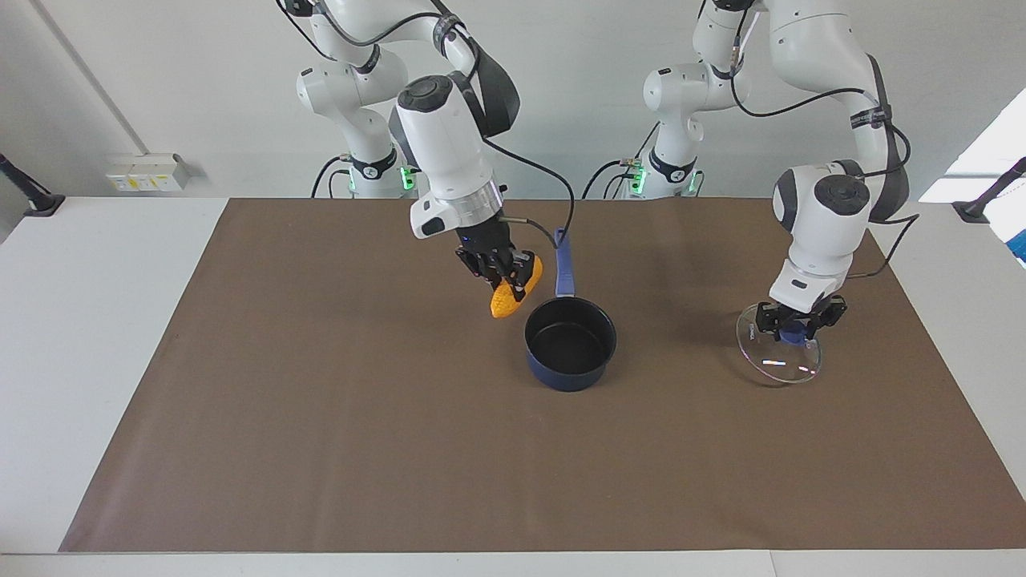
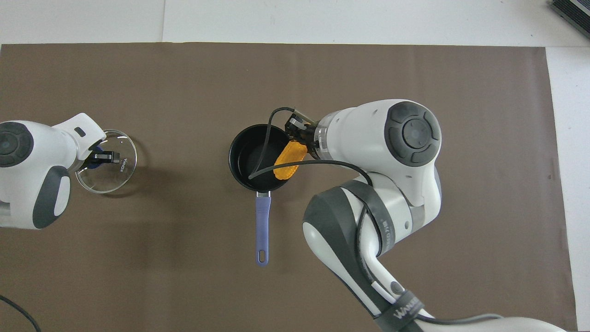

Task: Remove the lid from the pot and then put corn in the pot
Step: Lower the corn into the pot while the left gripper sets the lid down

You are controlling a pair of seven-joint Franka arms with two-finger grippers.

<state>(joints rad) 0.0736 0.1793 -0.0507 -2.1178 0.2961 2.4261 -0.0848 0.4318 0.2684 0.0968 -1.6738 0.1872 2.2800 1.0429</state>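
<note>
I'm seeing my right claw [image 1: 506, 278] clamping the corn [image 1: 515, 296] mid-frame in the facing view, hanging over the edge of the open pot [image 1: 571, 343]. My left claw [image 1: 799, 319] is gripping the lid's [image 1: 779, 353] blue knob at center right, the lid tilting over the brown mat [image 1: 321, 417].

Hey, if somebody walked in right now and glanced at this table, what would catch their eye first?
Probably the bright yellow corn, gripped by the right gripper in the air just beside the rim of the open, empty pot at the middle of the brown mat. Next, the left gripper shut on the blue knob of the glass lid, toward the left arm's end of the table.
</note>
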